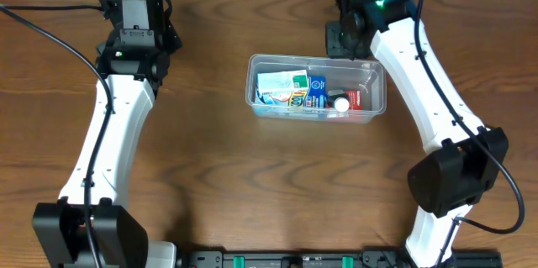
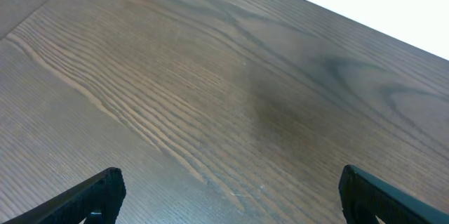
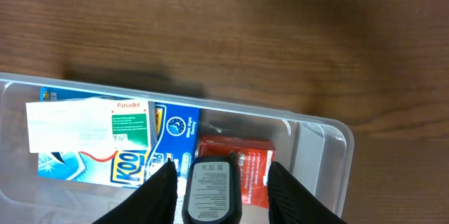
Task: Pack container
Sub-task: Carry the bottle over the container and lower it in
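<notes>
Clear plastic container (image 1: pixel 250 83) is sat on the wood counter (image 1: pixel 210 167), right of the middle, with a few small packs already laid in it. The right hand (image 3: pixel 223 194) is hung over its right end, and the fingers are seen partly apart, with a dark bottle (image 3: pixel 210 182) in the tub below them. A sliver of gap shows on both sides, so the bottle looks free rather than gripped, going by the wrist view. The left hand (image 2: pixel 245 201) is spread wide over bare wood, well apart from the tub, with nothing in it.

The step looks like dropping the bottle in beside the red box (image 3: pixel 249 155). To be done well, the fingers should probably be opened a touch more first, then the hand lowered to the bottle. That way the bottle isn't nudged over and the near rim isn't clipped or dragged.

Writing: "Panadol" can be read in red on the white box (image 3: pixel 88 129), above a green panel. Big letters like "KOO" are printed on the blue-and-white pack (image 3: pixel 172 134); the rest is cut off. The print on the bottle's label and the red box is too small to be read.
</notes>
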Controlling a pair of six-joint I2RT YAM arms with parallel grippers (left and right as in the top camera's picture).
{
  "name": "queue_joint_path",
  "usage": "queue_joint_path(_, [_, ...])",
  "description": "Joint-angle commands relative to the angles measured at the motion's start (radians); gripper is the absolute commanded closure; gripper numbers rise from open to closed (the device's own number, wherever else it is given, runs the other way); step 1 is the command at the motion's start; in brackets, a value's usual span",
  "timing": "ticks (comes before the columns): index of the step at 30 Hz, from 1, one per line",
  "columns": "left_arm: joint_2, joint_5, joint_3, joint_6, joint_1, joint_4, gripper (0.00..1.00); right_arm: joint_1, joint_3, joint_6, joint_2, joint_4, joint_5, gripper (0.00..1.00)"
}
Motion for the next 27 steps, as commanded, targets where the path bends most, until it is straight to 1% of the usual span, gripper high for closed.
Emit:
queue_joint_path(1, [0.002,-0.012,0.003,-0.013,0.003,0.0,0.02,-0.008,-0.005,0.014,0.002,-0.01,0.003,0.59])
queue_joint_path(3, [0.002,-0.012,0.003,-0.013,0.003,0.0,0.02,-0.008,-0.005,0.012,0.002,-0.023,-0.041,0.56])
queue_joint_path(5, [0.002,-0.012,0.003,-0.013,0.003,0.0,0.02,-0.008,-0.005,0.005,0.002,-0.045,-0.092,0.55])
queue_joint_path(8, [0.002,-0.012,0.003,-0.013,0.003,0.0,0.02,-0.008,-0.005,0.006,0.002,-0.105,-0.145,0.52])
queue_joint_path(9, [0.002,-0.012,0.003,-0.013,0.003,0.0,0.02,-0.008,-0.005,0.006,0.002,-0.131,-0.163,0.5])
queue_joint_path(15, [0.002,-0.012,0.003,-0.013,0.003,0.0,0.02,-0.008,-0.005,0.006,0.002,-0.282,-0.174,0.49])
queue_joint_path(18, [0.002,-0.012,0.003,-0.013,0.003,0.0,0.02,-0.003,-0.005,0.006,0.002,-0.336,-0.174,0.47])
queue_joint_path(24, [0.002,-0.012,0.003,-0.013,0.003,0.0,0.02,0.02,-0.006,0.006,0.002,-0.342,-0.174,0.42])
queue_joint_path(27, [0.002,-0.012,0.003,-0.013,0.003,0.0,0.02,0.038,-0.011,0.006,0.002,-0.325,-0.174,0.41])
